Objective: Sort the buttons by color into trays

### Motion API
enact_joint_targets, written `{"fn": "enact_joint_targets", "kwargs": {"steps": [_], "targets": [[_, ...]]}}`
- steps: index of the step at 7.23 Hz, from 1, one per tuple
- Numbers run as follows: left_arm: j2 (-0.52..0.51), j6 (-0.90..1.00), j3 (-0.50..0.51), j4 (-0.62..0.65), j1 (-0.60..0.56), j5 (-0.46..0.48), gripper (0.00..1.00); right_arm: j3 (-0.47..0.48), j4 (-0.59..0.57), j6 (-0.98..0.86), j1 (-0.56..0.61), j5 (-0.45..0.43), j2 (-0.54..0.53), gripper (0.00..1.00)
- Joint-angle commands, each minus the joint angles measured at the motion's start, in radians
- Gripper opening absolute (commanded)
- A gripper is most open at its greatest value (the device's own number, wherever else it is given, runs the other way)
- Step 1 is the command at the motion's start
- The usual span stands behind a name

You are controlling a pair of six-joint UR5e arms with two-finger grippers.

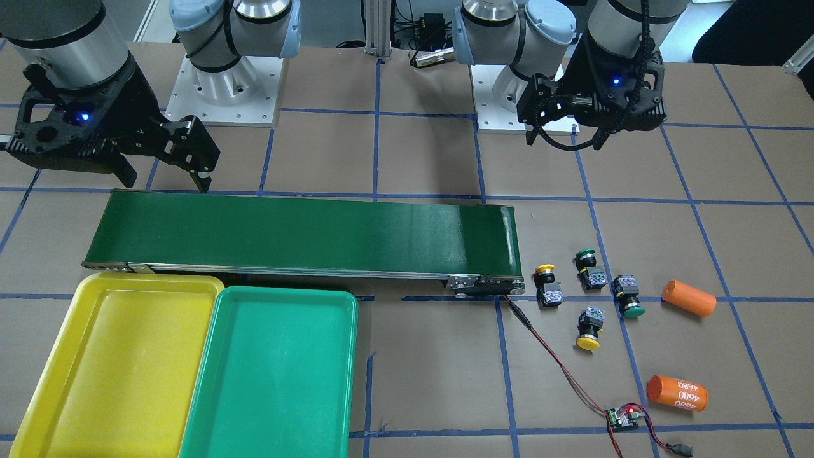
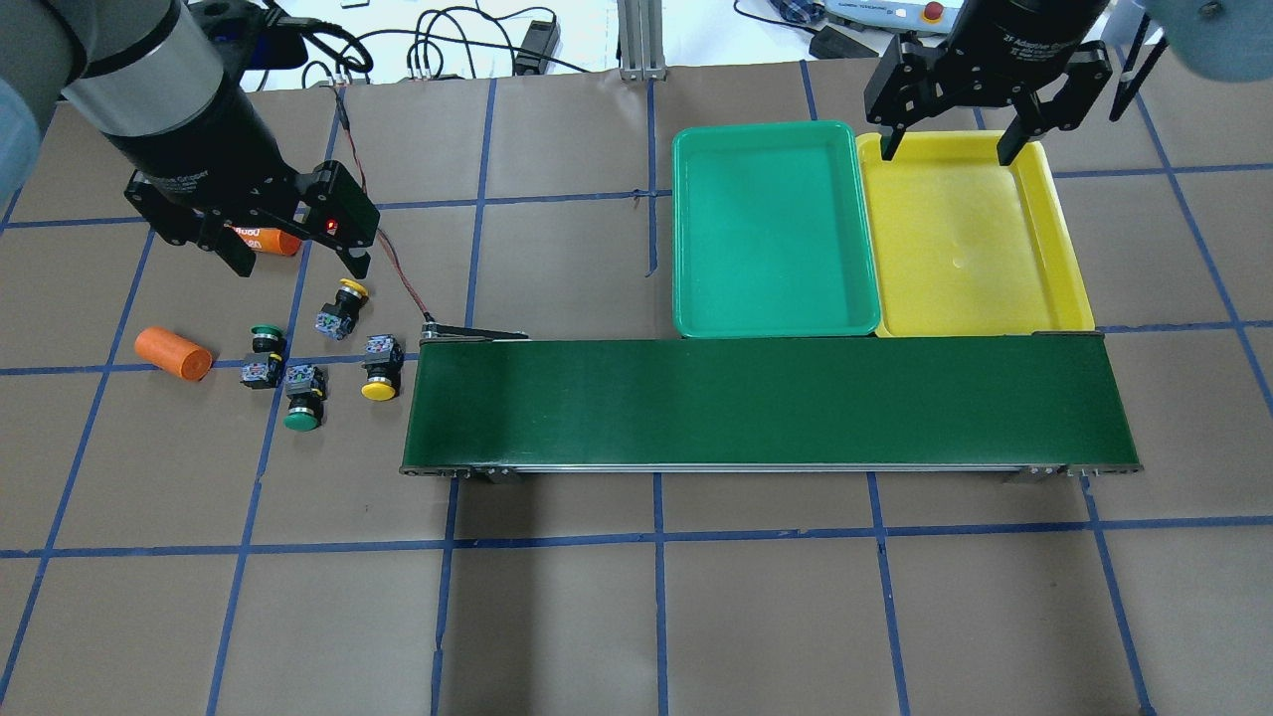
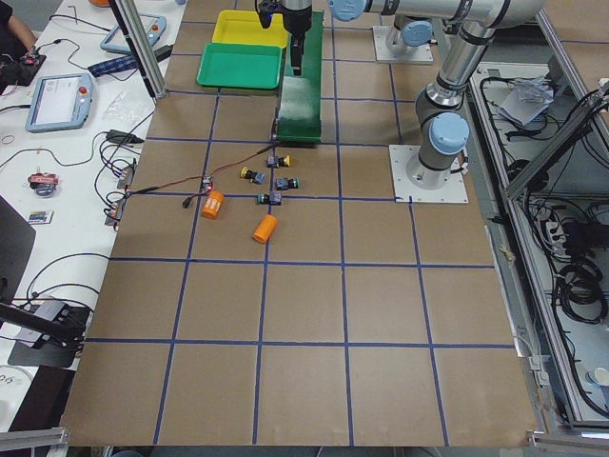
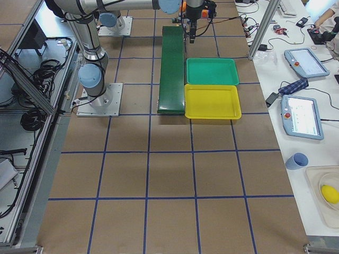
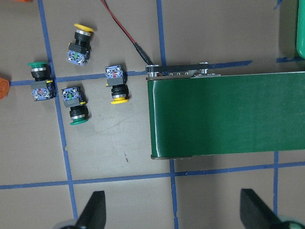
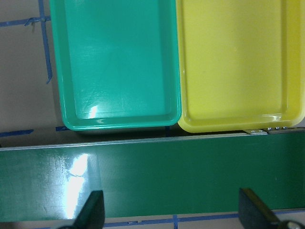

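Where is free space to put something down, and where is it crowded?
The green tray and the yellow tray are empty. The conveyor belt is bare, and so is the table between belt and robot. Crowded: the buttons and orange cylinders off the belt's end on the robot's left.

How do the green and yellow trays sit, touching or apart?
Touching. Right wrist view: green tray rim meets yellow tray rim along their sides, no table between.

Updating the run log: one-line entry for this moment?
left tool: open, near buttons | right tool: open, by yellow tray | buttons: four, on table | yellow, green tray: no buttons
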Motion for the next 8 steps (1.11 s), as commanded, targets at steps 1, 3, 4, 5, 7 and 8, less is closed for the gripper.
{"fn": "enact_joint_targets", "kwargs": {"steps": [1,3,4,5,7,8], "targets": [[-0.004,-0.014,-0.002,0.003,0.008,-0.002,1.0,-0.004,-0.001,0.004,0.001,0.005,0.0,1.0],[0.005,-0.016,-0.001,0.001,0.007,-0.004,1.0,0.002,0.006,0.001,-0.003,-0.002,-0.008,1.0],[0.003,-0.013,-0.001,0.001,0.007,-0.003,1.0,0.001,0.008,0.001,0.006,-0.003,-0.014,1.0],[-0.003,0.0,-0.002,0.003,0.008,-0.002,1.0,0.002,0.008,-0.004,0.009,-0.003,-0.016,1.0],[-0.009,-0.012,-0.002,0.006,0.008,-0.002,1.0,-0.006,0.006,-0.015,0.007,-0.033,-0.014,1.0],[-0.007,-0.014,-0.002,0.006,0.008,-0.002,1.0,-0.003,0.009,-0.015,0.007,-0.034,-0.014,1.0]]}}
